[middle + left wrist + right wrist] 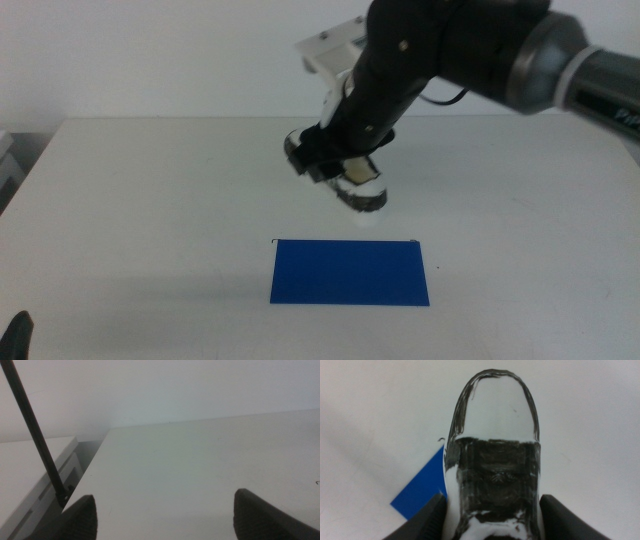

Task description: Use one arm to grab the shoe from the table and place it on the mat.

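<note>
1. Small white shoe [352,186] with black strapped panels and rounded toe, lifted clear of the plain white table [150,200], just behind the mat.
2. Clamped at both sides by the right gripper [490,510].
3. Thin flat blue mat [350,271], rectangular, bare.
4. Left gripper [165,515] parked well above the table, jaws wide apart.

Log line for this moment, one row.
right gripper: shut on shoe, above table | mat: bare | left gripper: open, waiting

White shoe [352,182] with black panels and straps, solid blue mat [350,271], plain white bench [150,220].
</note>
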Motion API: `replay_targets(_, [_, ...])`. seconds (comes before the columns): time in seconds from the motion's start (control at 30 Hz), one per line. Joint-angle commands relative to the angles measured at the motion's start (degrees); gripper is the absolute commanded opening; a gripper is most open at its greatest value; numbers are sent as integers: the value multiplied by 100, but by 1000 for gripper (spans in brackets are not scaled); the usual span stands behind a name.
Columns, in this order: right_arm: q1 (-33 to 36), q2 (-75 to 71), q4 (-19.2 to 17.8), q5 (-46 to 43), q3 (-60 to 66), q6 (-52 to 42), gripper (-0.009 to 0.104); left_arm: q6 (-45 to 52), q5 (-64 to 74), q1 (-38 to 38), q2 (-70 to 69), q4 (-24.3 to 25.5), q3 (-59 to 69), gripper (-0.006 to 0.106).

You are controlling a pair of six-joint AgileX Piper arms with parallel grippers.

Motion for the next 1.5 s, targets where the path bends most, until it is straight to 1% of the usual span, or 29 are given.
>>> replay_targets(0.0, [120,-230,-119,-277,-147,-36,-1,-16,-448,-38,-151,-61,16,93])
replay_targets(0.2, [198,-83,-59,-290,-147,48,-1,-16,-448,-38,-151,-61,16,93])
replay_targets(0.47, [198,-83,-256,-243,-147,0,-1,-16,-448,-38,-151,-61,16,93])
replay_targets(0.57, [176,-83,-276,-202,-147,-242,-1,-16,-448,-38,-151,-61,16,93])
replay_targets(0.83, [133,-83,-270,41,-147,-1485,-1,-16,-448,-38,-151,-61,16,93])
replay_targets(1.03, [133,-83,-13,41,-147,-2411,-1,-16,-448,-38,-151,-61,16,93])
replay_targets(1.3, [125,-83,79,209,-147,-3662,-1,-16,-448,-38,-151,-61,16,93])
replay_targets(1.47, [73,-83,566,355,-147,-4614,-1,-16,-448,-38,-151,-61,16,93])
